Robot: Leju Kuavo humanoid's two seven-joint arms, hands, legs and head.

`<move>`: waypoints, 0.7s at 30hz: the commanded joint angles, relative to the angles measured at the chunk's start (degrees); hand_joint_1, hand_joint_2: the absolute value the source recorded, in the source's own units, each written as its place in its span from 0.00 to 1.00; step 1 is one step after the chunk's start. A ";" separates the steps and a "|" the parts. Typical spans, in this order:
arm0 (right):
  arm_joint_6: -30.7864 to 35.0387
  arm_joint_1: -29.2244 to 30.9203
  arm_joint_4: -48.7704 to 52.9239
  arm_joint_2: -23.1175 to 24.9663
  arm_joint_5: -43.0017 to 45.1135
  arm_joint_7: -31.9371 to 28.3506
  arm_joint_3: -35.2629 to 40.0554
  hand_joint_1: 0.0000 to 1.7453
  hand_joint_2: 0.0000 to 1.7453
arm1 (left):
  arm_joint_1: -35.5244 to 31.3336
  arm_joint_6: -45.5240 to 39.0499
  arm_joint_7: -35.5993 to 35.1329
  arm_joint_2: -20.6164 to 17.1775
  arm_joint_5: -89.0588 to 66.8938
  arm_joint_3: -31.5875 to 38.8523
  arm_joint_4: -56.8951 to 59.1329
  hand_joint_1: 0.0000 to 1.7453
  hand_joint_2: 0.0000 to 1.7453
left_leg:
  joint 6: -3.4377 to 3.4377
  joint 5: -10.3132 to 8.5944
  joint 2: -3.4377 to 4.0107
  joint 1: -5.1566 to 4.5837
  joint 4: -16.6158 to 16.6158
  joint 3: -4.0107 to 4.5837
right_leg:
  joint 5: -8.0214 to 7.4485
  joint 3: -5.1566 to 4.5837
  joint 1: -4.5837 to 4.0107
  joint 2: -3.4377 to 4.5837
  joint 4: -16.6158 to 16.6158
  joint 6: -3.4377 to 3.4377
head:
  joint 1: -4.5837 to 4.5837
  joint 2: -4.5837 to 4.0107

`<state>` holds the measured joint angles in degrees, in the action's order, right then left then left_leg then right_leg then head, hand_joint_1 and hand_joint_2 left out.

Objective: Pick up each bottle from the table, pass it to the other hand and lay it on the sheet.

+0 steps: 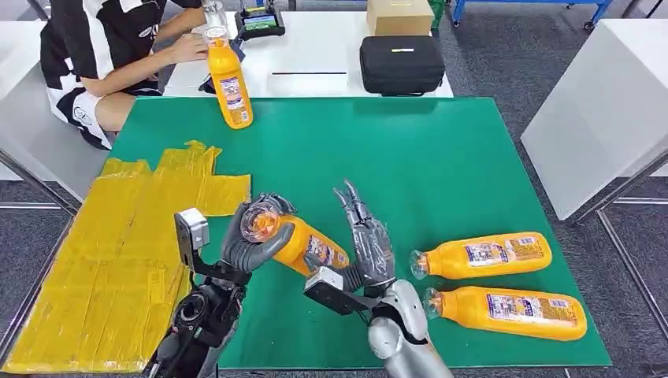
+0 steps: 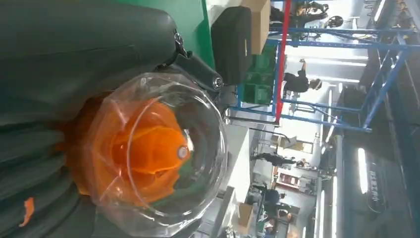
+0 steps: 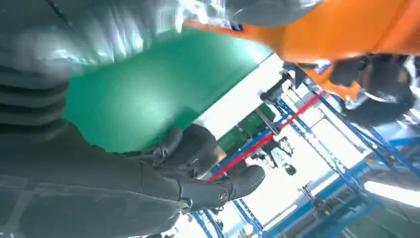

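Note:
My left hand (image 1: 252,240) grips an orange bottle (image 1: 311,246) near its clear cap, holding it tilted above the green mat (image 1: 410,157). The left wrist view looks straight onto that cap (image 2: 153,153), with my left hand (image 2: 59,64) wrapped around the neck. My right hand (image 1: 369,240) stands beside the bottle's base with its fingers straight and apart. In the right wrist view the bottle (image 3: 337,25) is apart from the fingers (image 3: 218,186). Two more orange bottles (image 1: 484,254) (image 1: 508,312) lie on the mat at the right. The yellow sheet (image 1: 118,260) lies at the left.
A further orange bottle (image 1: 229,79) stands upright at the mat's far edge, a seated person's hand (image 1: 185,49) beside its cap. Behind it, a white table carries a black case (image 1: 402,63) and a cardboard box (image 1: 399,16). Another white table (image 1: 599,102) stands at the right.

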<state>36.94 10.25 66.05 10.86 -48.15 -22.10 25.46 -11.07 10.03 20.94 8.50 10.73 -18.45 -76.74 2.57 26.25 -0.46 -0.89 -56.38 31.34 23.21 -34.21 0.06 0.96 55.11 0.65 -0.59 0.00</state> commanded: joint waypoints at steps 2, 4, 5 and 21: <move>0.60 -2.12 8.30 -5.16 3.60 0.41 1.73 0.00 1.00 | -0.92 -0.87 0.32 -0.94 0.08 1.25 1.72 1.00 1.00 | -0.13 0.03 -0.07 0.02 0.04 -0.12 | 0.05 0.15 -0.01 -0.12 -0.04 0.01 | 0.00 0.00; 0.53 -3.27 10.78 -5.59 4.11 0.69 1.24 0.00 1.00 | -0.73 -1.39 0.35 -1.05 0.03 1.37 1.36 1.00 1.00 | -0.12 0.04 -0.07 0.01 0.04 -0.12 | 0.06 0.14 -0.01 -0.12 -0.03 0.02 | 0.00 0.00; 0.47 -3.75 11.88 -5.76 4.51 0.81 0.96 0.00 1.00 | -0.64 -2.07 0.37 -1.10 -0.30 1.46 1.17 1.00 1.00 | -0.18 0.08 -0.06 0.04 0.02 -0.19 | 0.10 0.23 -0.03 -0.15 -0.03 0.02 | 0.00 0.00; 1.25 -4.96 15.14 -6.00 5.46 0.22 0.31 0.00 1.00 | -1.18 -12.79 2.48 -1.19 -8.46 2.95 0.14 1.00 1.00 | -0.23 0.12 -0.01 0.06 0.02 -0.25 | 0.13 0.27 -0.05 -0.12 -0.02 0.01 | 0.00 0.00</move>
<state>37.70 5.22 79.76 6.53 -42.99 -21.66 25.75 -10.61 0.14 22.93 8.13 4.93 -17.68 -77.16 2.57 26.25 -0.47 -0.88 -56.38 31.34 23.21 -34.21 0.06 0.95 55.11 0.65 -0.59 0.00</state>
